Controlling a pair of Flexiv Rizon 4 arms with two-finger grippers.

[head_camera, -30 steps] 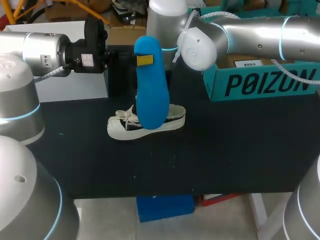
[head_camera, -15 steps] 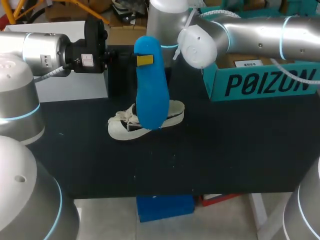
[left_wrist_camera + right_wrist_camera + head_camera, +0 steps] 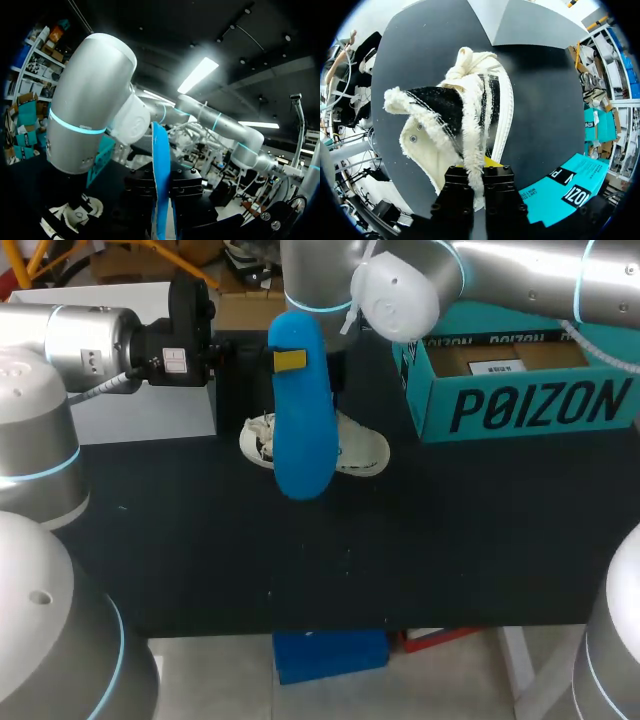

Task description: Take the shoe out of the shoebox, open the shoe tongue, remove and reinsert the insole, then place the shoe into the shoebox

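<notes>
Left gripper (image 3: 288, 360) sits in the upper middle of the head view, clamped on the blue insole (image 3: 303, 440), with one yellow tip pressed flat against its upper part. From where I stand the insole hangs upright, its rounded lower end down in front of the shoe. In the left wrist view the insole stands edge-on between the black fingers (image 3: 186, 184), which press on it from both sides. The left arm (image 3: 80, 335) comes in level from the upper left of the frame.

The right gripper (image 3: 475, 175) is closed on the frayed rim of the shoe (image 3: 465, 115), a sliver of yellow showing just behind the fabric it pinches. Ahead of those fingers the shoe points away, black and off-white canvas with a white sole and a knot of pale laces at the far end. In the head view the shoe (image 3: 362, 452) lies just behind the insole at the middle of the frame, its ends showing on either side; I cannot tell whether its sole touches the bench (image 3: 450, 540). The right arm (image 3: 520, 275) reaches in from the upper right, past the middle.

The teal shoebox (image 3: 530, 405) stands open on the bench at the upper right, near the shoe but apart from it.
</notes>
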